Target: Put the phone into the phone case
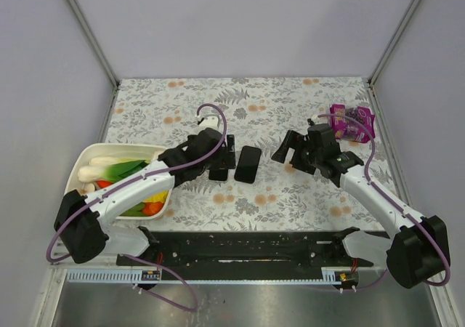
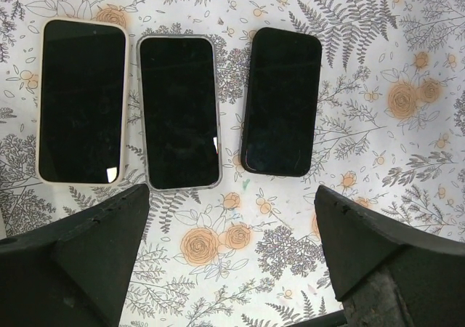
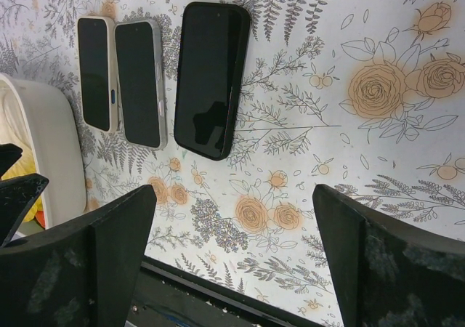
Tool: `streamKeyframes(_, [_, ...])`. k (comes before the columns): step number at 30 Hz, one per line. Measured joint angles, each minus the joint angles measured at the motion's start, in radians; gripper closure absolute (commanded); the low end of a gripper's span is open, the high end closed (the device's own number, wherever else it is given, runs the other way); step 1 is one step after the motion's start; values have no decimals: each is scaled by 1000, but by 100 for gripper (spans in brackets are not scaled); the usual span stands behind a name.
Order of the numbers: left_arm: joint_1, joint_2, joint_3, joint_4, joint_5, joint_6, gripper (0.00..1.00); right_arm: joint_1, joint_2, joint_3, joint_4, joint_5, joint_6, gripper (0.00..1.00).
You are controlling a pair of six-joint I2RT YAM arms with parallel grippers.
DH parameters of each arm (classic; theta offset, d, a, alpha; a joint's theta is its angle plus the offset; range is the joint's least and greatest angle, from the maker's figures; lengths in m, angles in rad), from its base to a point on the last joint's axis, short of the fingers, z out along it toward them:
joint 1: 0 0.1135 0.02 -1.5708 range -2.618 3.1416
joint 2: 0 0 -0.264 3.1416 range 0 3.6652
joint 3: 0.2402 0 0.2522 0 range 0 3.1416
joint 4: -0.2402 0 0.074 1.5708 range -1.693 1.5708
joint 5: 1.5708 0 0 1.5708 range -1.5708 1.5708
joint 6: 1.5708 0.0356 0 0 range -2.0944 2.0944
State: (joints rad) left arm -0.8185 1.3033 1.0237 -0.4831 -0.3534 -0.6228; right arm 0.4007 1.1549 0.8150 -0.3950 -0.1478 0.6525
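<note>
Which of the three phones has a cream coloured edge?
The leftmost phone in the left wrist view; the middle phone has a grey edge, and the right phone, set apart, is all black.

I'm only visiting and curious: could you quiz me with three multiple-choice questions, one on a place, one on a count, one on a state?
1. Where is the white tub of vegetables? A) beside the left arm B) behind the right arm C) at the far wall
2. How many phone-shaped slabs lie on the cloth? A) two B) three C) five
3. The right gripper is: A) shut on a slab B) open and empty C) shut on a packet
Answers: 1A, it sits at that arm's side; 2B, cream-edged slab, grey-edged slab and black slab lie in a row; 3B, its fingers stand apart, nothing between.
</note>
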Motion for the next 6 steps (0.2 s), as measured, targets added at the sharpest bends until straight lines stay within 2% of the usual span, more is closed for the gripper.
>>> streamKeyframes(6, [0, 0, -3, 8, 1, -4, 1, 0, 0, 0, 0, 0, 0, 1])
